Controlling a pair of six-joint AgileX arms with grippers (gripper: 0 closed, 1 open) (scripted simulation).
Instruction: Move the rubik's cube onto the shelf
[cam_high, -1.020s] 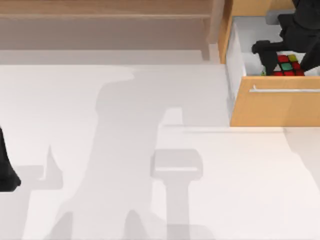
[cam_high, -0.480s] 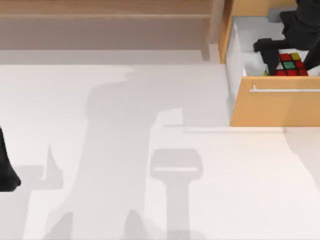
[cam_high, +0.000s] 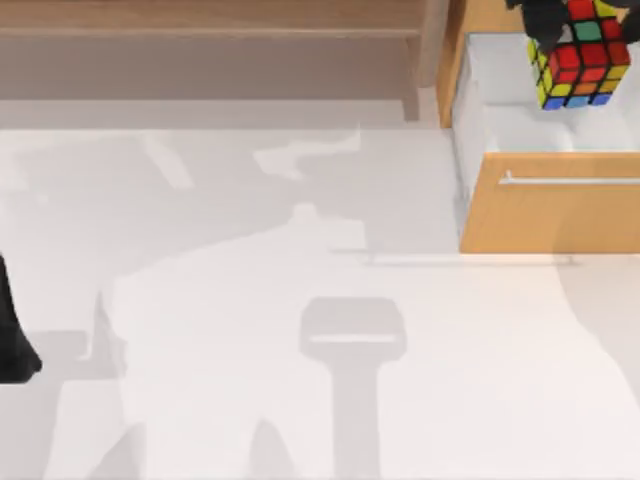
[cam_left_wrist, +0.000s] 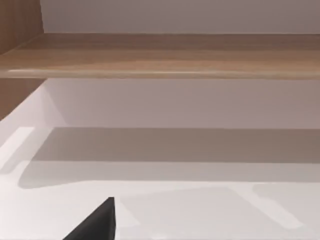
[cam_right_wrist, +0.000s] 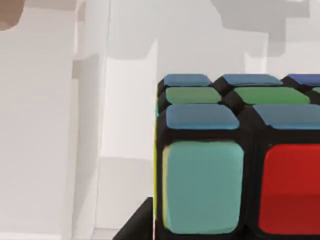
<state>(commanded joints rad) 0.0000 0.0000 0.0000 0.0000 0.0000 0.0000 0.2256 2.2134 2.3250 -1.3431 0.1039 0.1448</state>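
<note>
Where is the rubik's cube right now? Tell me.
In the top view the rubik's cube is at the far right, held up by the right gripper above the open drawer, right of the shelf.

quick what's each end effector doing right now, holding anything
Right end effector: shut on the rubik's cube, lifted above the open drawer.
Left end effector: cannot be told; arm parked at the table's left edge.

Rubik's cube (cam_high: 577, 55) seemingly above open drawer (cam_high: 520, 130), right of shelf (cam_high: 210, 18).
</note>
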